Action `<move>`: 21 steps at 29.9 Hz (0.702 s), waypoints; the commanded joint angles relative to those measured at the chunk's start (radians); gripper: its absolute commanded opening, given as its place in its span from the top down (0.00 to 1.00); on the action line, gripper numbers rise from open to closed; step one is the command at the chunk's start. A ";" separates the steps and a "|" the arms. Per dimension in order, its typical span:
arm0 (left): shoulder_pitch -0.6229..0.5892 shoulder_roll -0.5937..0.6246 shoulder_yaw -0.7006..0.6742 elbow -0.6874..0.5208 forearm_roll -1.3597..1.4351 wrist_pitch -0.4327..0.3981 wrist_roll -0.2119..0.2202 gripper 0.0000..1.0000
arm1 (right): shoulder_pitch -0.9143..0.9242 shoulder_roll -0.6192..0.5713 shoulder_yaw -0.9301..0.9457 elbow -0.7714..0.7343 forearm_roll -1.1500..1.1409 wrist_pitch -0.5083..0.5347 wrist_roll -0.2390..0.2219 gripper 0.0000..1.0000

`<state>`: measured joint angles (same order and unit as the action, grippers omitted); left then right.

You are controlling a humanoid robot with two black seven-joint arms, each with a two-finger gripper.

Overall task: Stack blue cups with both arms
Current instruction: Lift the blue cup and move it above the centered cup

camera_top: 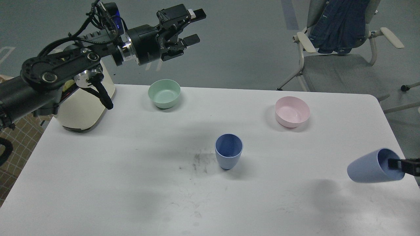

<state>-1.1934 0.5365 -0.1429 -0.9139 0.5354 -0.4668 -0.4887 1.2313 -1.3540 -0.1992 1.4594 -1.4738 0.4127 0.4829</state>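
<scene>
One blue cup (pixel 228 155) stands upright in the middle of the white table (pixel 131 170). A second blue cup (pixel 370 167) hangs tilted on its side above the table's right edge, mouth to the right. My right gripper (pixel 398 163) comes in from the right edge and is shut on this cup's rim, one finger inside the mouth. My left gripper (pixel 194 26) is open and empty, held high beyond the table's far left, above and behind the mint-green bowl (pixel 164 93).
A pink bowl (pixel 292 111) sits at the back right of the table. A cream appliance (pixel 83 108) stands at the back left corner under my left arm. A chair (pixel 341 49) with a denim jacket stands behind the table.
</scene>
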 commanded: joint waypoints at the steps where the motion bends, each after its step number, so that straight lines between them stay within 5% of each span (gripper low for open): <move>1: 0.000 0.000 0.000 0.000 0.000 0.000 0.000 0.09 | 0.138 0.122 0.001 -0.075 -0.014 0.047 -0.007 1.00; 8: -0.002 -0.001 0.000 0.000 0.000 0.000 0.000 0.09 | 0.333 0.406 -0.052 -0.197 -0.007 0.076 -0.007 1.00; 13: -0.002 -0.001 0.000 0.001 0.000 0.000 0.000 0.09 | 0.549 0.651 -0.320 -0.197 0.068 0.076 -0.006 1.00; 21: -0.003 0.000 0.000 0.001 0.000 -0.001 0.000 0.09 | 0.622 0.895 -0.376 -0.227 0.131 0.076 -0.006 1.00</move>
<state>-1.1952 0.5362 -0.1424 -0.9136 0.5354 -0.4663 -0.4887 1.8379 -0.5416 -0.5702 1.2585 -1.3505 0.4889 0.4773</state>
